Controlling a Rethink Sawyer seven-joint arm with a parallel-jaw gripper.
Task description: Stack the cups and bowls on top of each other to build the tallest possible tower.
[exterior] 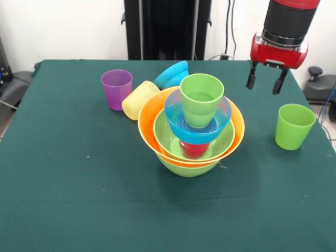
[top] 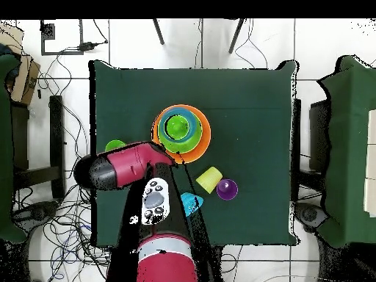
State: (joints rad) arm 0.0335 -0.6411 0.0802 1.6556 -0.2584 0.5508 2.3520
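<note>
The tower [exterior: 191, 131] stands mid-table: a lime green bowl [exterior: 186, 169] at the bottom, then the large orange bowl [exterior: 147, 113], a second lime green bowl [exterior: 165, 137], the red cup [exterior: 193, 149], a blue bowl [exterior: 205, 135] and a light green cup [exterior: 201, 102] on top. From overhead the tower [top: 181, 132] shows as nested rings. My gripper [exterior: 266, 81] hangs open and empty to the tower's right, above and behind a second light green cup [exterior: 294, 126] standing upright.
An upright purple cup [exterior: 116, 89], the ribbed yellow cup [exterior: 139, 100] lying on its side and a tipped blue bowl [exterior: 172, 75] crowd the tower's far left. The green table [exterior: 79, 184] has open cloth in front. A black stand is behind.
</note>
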